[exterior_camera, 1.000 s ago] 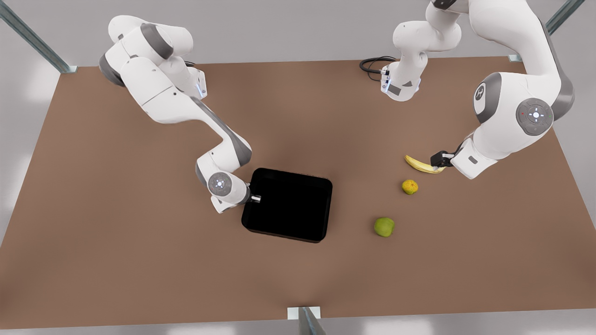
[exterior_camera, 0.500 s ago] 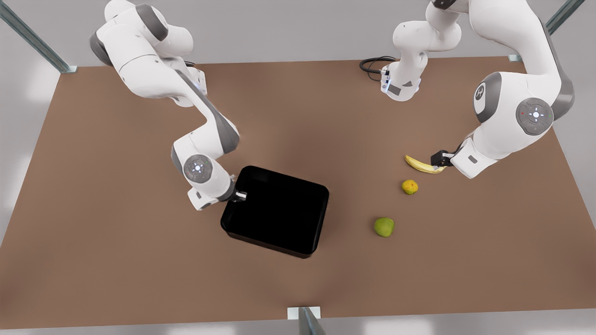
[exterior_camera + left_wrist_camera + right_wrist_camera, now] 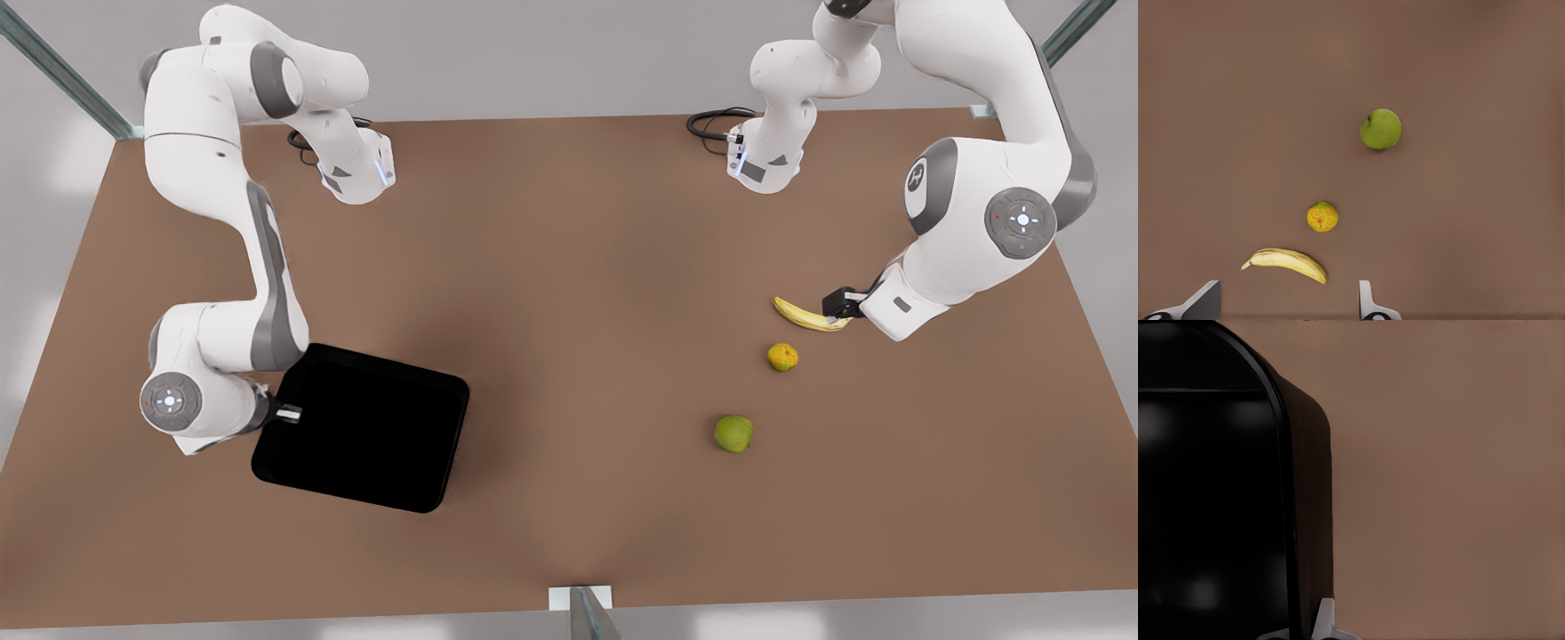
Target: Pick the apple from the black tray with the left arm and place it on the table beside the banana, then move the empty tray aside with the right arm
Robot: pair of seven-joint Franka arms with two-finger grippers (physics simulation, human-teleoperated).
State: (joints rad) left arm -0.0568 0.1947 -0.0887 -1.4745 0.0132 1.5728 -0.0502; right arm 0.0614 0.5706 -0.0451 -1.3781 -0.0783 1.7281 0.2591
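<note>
- On the front view's left I see my right gripper (image 3: 292, 413) at the near-left edge of the black tray (image 3: 364, 440); in the right wrist view its fingers (image 3: 1325, 620) are clamped on the tray's rim (image 3: 1288, 520).
- The tray is empty and is held raised above the left part of the tabletop (image 3: 569, 267), well apart from the fruit.
- Moving right, the apple (image 3: 733, 433) lies on the bare tabletop, nearer the front edge than the other fruit; from the left wrist I see it too (image 3: 1381, 129).
- Just beyond it sits a small bumpy orange-yellow fruit (image 3: 782, 356), between the apple and the banana (image 3: 805, 315); the three lie apart, not touching.
- On the front view's right my left gripper (image 3: 840, 307) hangs at the banana's right end. In the left wrist view its fingers (image 3: 1368, 303) stand wide apart with nothing between them, the banana (image 3: 1286, 261) just ahead of them.
</note>
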